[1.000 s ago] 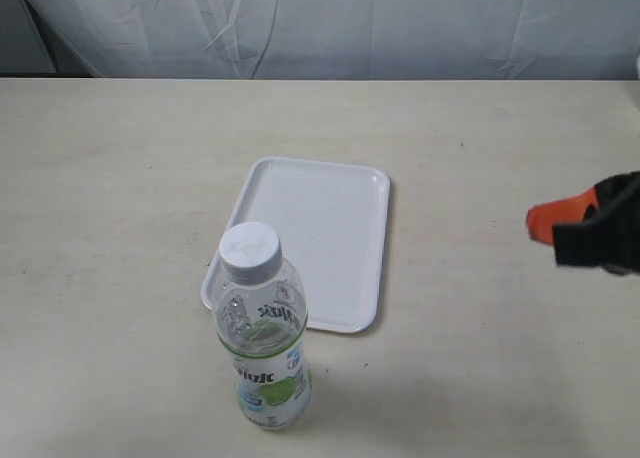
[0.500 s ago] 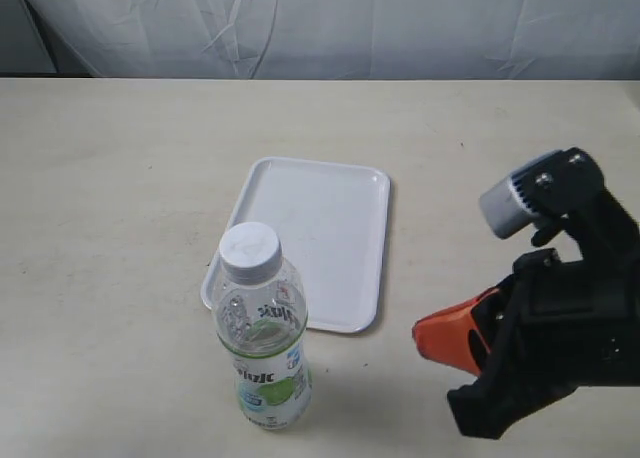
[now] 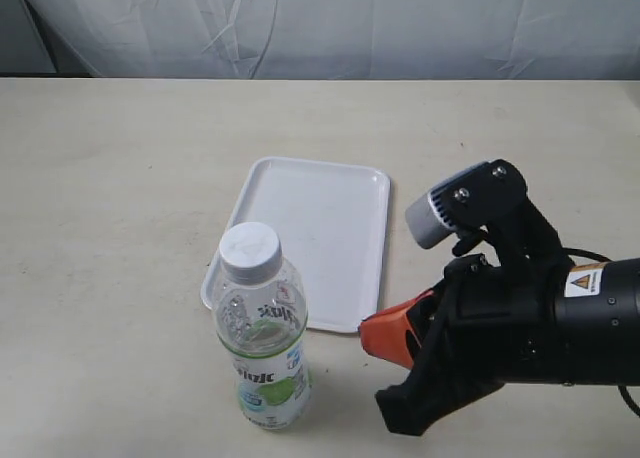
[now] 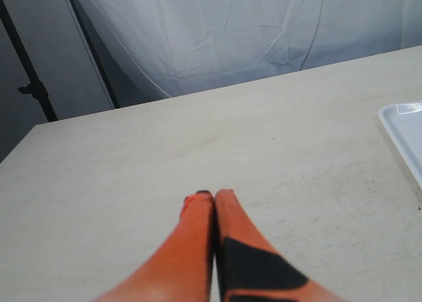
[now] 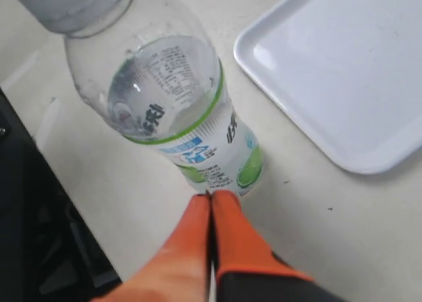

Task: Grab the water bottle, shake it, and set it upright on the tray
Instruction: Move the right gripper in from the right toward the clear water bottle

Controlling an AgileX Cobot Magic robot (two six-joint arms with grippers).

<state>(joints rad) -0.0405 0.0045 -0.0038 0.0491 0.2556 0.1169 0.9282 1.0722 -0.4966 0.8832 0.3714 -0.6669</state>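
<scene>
The water bottle (image 3: pixel 262 328) stands upright on the table near the front, clear with a white cap and a lime label; the right wrist view shows the water bottle (image 5: pixel 175 104) close ahead. Just behind it lies the white tray (image 3: pixel 310 240), whose corner appears as the tray (image 5: pixel 343 84) in the right wrist view. My right gripper (image 3: pixel 370 336) hovers to the right of the bottle, orange fingers pressed together, shut and holding nothing; its tips (image 5: pixel 212 195) point at the bottle's base. My left gripper (image 4: pixel 207 195) is shut over bare table, holding nothing.
A pale cloth backdrop (image 3: pixel 320 23) hangs behind the table. The tray's edge (image 4: pixel 403 127) shows at the side of the left wrist view. A dark stand (image 4: pixel 30 84) rises beyond the table's far edge there.
My right arm has swept in from the right edge, leftward and toward the front, ending close beside the bottle. Bottle and tray have not moved.
</scene>
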